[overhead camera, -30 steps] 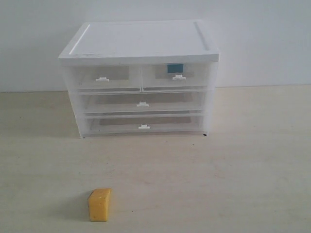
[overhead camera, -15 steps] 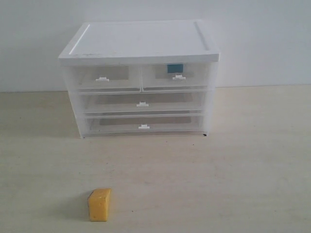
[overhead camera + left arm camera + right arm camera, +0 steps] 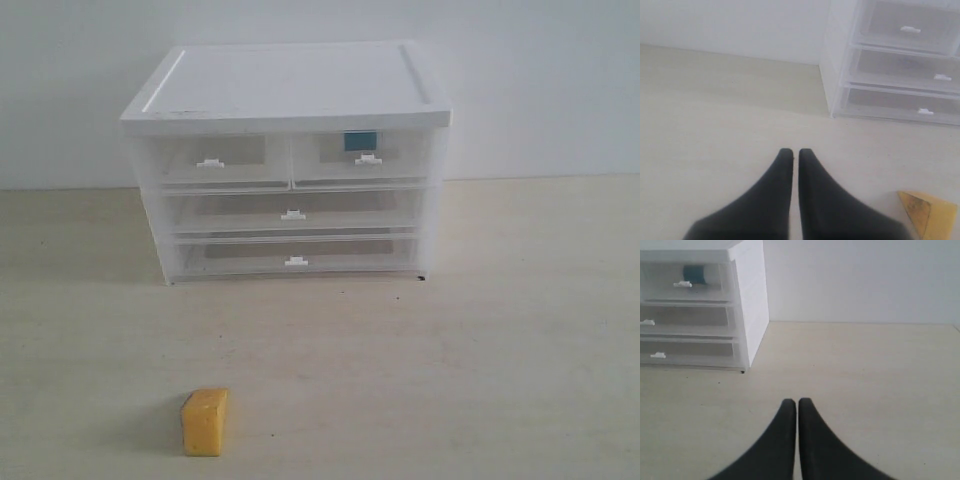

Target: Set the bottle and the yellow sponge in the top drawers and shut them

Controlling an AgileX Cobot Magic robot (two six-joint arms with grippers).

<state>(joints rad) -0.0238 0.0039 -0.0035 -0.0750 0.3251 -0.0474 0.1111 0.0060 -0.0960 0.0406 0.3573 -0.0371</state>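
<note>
Cabinet (image 3: pixel 290 85) of smooth white plastic, with drawers (image 3: pixel 215 165) of clear, slightly frosted plastic. Sponge (image 3: pixel 205 422) is matt yellow foam. Worktop (image 3: pixel 480 340) is pale, matt, faintly wood-grained. Left claw (image 3: pixel 795 151) and right claw (image 3: pixel 797 402) are smooth matt black.

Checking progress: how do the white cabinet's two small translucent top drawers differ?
In the exterior view, the right translucent top drawer shows the small teal-labelled bottle through its front; the left top drawer shows no object inside. The right one is done; the left one lacks the yellow foam sponge, which lies on the table. Both are pushed shut, with small white handles.
</note>
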